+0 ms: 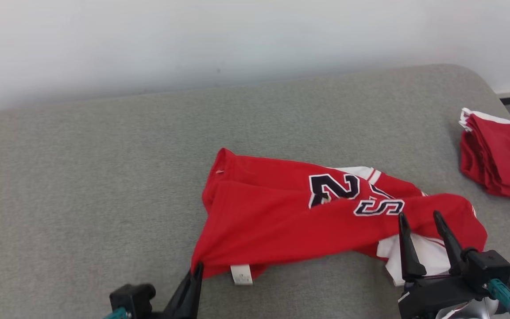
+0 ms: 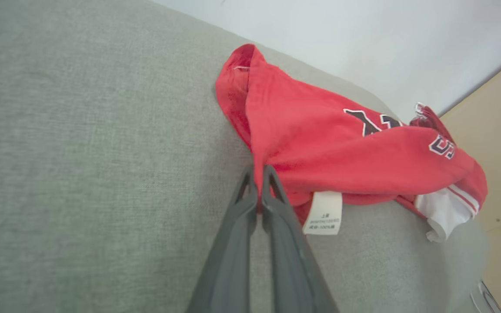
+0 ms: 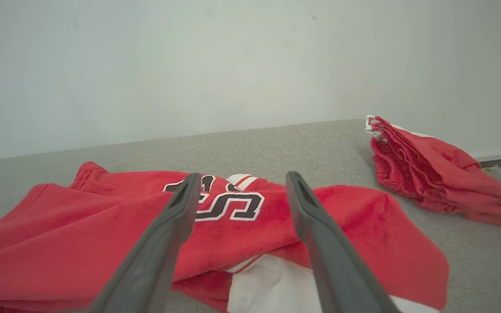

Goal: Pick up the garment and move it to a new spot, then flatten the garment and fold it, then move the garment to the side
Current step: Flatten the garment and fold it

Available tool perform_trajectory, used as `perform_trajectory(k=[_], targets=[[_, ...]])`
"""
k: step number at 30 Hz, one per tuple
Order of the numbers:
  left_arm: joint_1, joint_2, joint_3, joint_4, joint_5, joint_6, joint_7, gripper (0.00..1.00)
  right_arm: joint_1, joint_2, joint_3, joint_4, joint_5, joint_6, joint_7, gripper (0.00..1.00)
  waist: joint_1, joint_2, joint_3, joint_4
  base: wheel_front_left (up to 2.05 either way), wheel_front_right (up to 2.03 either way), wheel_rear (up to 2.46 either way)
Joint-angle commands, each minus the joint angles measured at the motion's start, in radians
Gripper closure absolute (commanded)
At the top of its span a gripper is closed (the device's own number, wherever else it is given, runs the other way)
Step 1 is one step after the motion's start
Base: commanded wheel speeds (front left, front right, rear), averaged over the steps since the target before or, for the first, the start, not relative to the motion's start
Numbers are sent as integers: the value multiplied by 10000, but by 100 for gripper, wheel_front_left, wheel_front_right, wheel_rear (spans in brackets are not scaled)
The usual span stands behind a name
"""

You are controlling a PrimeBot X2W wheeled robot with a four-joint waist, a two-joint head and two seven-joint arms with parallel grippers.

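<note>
L pincer (image 1: 198, 267) & R pincer (image 1: 419, 215): long dark fingers (image 1: 407, 252), blk housings (image 1: 487, 266), teal plugs (image 1: 500, 290).

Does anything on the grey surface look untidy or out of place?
The red jersey lies crumpled, folded over itself so its number is broken up. The left hand pinches its near corner. A second red garment sits bunched near the grey surface's right edge.
</note>
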State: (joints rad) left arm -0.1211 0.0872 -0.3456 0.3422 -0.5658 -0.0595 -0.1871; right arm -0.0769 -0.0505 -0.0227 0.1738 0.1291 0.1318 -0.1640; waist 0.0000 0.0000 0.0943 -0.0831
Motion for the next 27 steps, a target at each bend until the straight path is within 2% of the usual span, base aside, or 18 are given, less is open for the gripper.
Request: perform_trajectory(k=[1, 6, 7, 8, 11, 18, 22, 27], targets=[[257, 97, 18, -175, -120, 88, 108, 100, 97, 3, 12, -15, 28, -26, 6, 0, 0, 0, -247, 320, 0, 0, 0], [1456, 206, -131, -1033, -412, 455, 1070, 100, 102, 1, 113, 21, 76, -26, 37, 0, 0, 0, -365, 456, 0, 0, 0], [1629, 240, -149, -1110, -465, 556, 1277, 61, 113, 3, 119, 34, 86, -26, 36, 0, 0, 0, -379, 473, 0, 0, 0], [1726, 277, -158, -1209, -471, 649, 1389, 0, 124, 3, 121, 49, 96, -26, 37, 0, 0, 0, -388, 486, 0, 0, 0], [1918, 318, -148, -1492, -486, 862, 1577, 0, 157, 3, 135, 81, 117, -26, 23, 0, 0, 0, -422, 487, 0, 0, 0], [1483, 799, 155, -2294, -128, 1448, 1956, 0, 138, 1, 194, 127, 164, -26, -15, 0, 0, 0, -480, 293, 0, 0, 0], [599, 876, -18, -2078, -45, 1274, 2369, 0, 156, 3, 249, 164, 204, -26, -30, 0, 0, 0, -489, 167, 0, 0, 0], [-1126, 555, -538, -491, 154, 879, 2869, 0, -22, 3, 376, 127, 209, -26, -9, 0, 0, 0, -331, -80, 0, 0, 0]])
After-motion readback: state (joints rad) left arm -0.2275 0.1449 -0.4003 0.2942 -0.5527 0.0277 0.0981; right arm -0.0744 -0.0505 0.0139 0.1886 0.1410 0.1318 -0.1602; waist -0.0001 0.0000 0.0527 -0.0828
